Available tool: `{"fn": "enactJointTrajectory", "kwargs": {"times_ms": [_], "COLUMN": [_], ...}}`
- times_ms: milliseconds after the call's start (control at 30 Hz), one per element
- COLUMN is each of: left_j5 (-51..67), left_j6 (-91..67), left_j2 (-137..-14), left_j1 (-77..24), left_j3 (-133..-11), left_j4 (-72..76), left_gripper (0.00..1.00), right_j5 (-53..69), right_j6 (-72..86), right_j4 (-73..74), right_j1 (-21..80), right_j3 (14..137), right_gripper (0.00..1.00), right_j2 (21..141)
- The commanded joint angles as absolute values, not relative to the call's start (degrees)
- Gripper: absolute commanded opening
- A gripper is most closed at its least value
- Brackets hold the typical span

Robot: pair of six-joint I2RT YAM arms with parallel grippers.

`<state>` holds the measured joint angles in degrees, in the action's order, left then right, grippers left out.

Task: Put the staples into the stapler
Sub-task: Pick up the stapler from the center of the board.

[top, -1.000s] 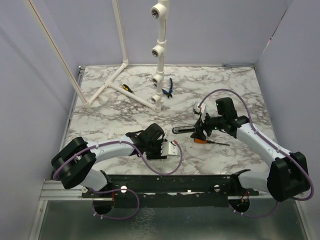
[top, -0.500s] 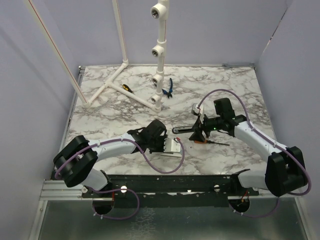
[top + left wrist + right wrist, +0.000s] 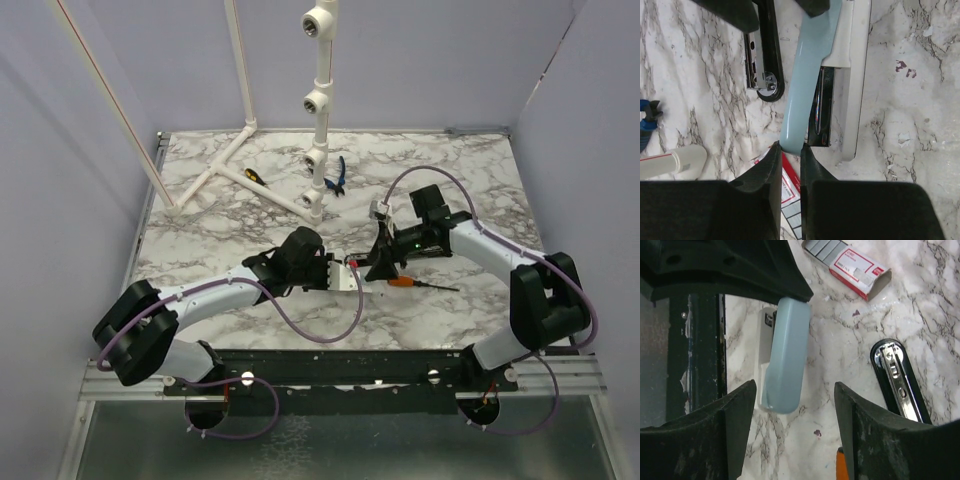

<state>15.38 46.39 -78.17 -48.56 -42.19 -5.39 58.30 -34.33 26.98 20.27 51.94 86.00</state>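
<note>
Poking from their open box [image 3: 862, 271], staples [image 3: 826, 249] lie near the stapler [image 3: 897, 382]; right pincer [image 3: 794, 388] apart, left pincer [image 3: 789, 147] unclear.

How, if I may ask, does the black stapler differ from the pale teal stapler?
The black stapler is slim with a bare metal channel; the pale teal stapler is broader, on a white base. The teal one's tip sits between the left hand's fingers; the black one is ungripped. Both are elongated.

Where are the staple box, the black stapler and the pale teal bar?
staple box [image 3: 860, 271]: right wrist view, red-marked top face
black stapler [image 3: 901, 382]: right wrist view, metal inner channel
pale teal bar [image 3: 810, 75]: left wrist view, middle of its length
</note>
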Motion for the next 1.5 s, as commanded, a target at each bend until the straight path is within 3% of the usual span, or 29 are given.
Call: {"fn": "enactJointTrajectory", "kwargs": {"times_ms": [0,467,800,1033,1133,1200,1267,1333,1467], "left_j5": [18.1,16.3,15.1,14.6,14.5,14.5,14.8,16.6,21.7], "left_j6": [49.3,52.4,54.2,54.9,54.9,54.0,52.9,51.8,48.3], "left_j2": [-77.5,-79.6,-81.8,-82.8,-83.1,-82.9,-82.0,-81.1,-79.4], "left_j1": [-48.9,-50.6,-52.0,-52.3,-52.4,-52.3,-52.2,-51.3,-47.5], "left_j3": [-43.5,-47.6,-50.2,-50.7,-50.3,-49.9,-49.0,-47.7,-46.9], "left_j4": [-3.8,-5.5,-7.4,-7.7,-7.7,-7.9,-8.1,-8.1,-8.2], "left_gripper": [0.0,0.0,0.0,0.0,0.0,0.22,0.53,0.67,0.81], "right_j5": [65.5,71.5,73.8,75.5,75.6,74.7,73.2,71.5,65.6], "right_j6": [-31.0,-39.6,-38.9,-40.1,-40.0,-39.5,-37.7,-35.5,-33.8], "right_j4": [30.4,47.8,49.3,51.0,51.2,50.3,47.4,43.2,36.6], "right_j1": [21.0,23.8,25.0,25.0,25.0,24.9,24.6,24.1,23.5], "right_j3": [57.3,68.3,70.8,71.5,71.9,71.6,70.2,67.9,63.7], "right_gripper": [0.68,0.62,0.49,0.3,0.13,0.01,0.01,0.01,0.01], "right_j2": [91.0,106.8,111.1,112.9,113.0,112.3,110.2,107.2,99.9]}}
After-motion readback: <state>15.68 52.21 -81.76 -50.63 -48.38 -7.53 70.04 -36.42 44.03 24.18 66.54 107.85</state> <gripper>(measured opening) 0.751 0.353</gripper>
